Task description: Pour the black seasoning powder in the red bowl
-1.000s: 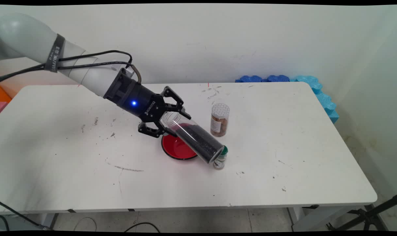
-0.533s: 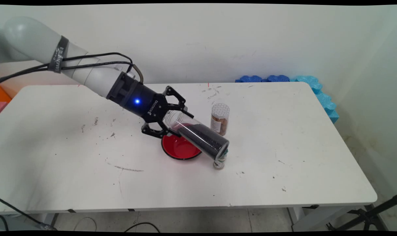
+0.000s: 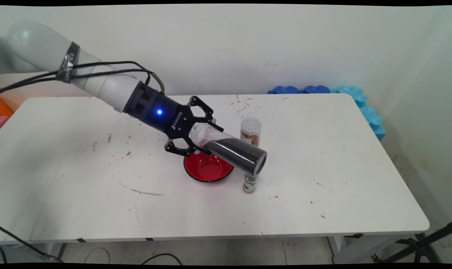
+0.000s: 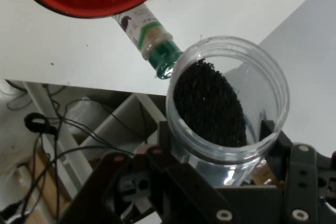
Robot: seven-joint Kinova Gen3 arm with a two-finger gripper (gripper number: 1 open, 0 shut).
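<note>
Your gripper [image 3: 200, 137] is clamped on the open end of a clear plastic jar [image 3: 231, 150], its fingers pressed against the jar's wall just behind the rim. The jar is held well off the table [image 3: 323, 209], clearly tilted with its closed bottom well lower and pointing to the picture's right. Dark granules fill most of its length, and a short stretch near the mouth shows clear.

Look at the hand view: you see straight into the jar's mouth [image 4: 228, 100], where the black granules [image 4: 209, 103] are heaped toward the far end — the clear wall around them is bare.

Below the jar, a red bowl [image 3: 208, 168] with a dark rim sits on the table; the jar's middle hangs over the bowl's far right part. Just to the right of the bowl stands a small bottle [image 3: 250, 184] (its green cap shows only in the hand view, the jar's bottom end covering it from the main camera). Whether jar and bottle touch you cannot tell.

Behind the jar stands a taller container [image 3: 250, 131] with a pale patterned lid and brown contents, its lower part hidden by the jar. Blue foam pieces [image 3: 323, 90] lie along the wall at the table's far right corner.
</note>
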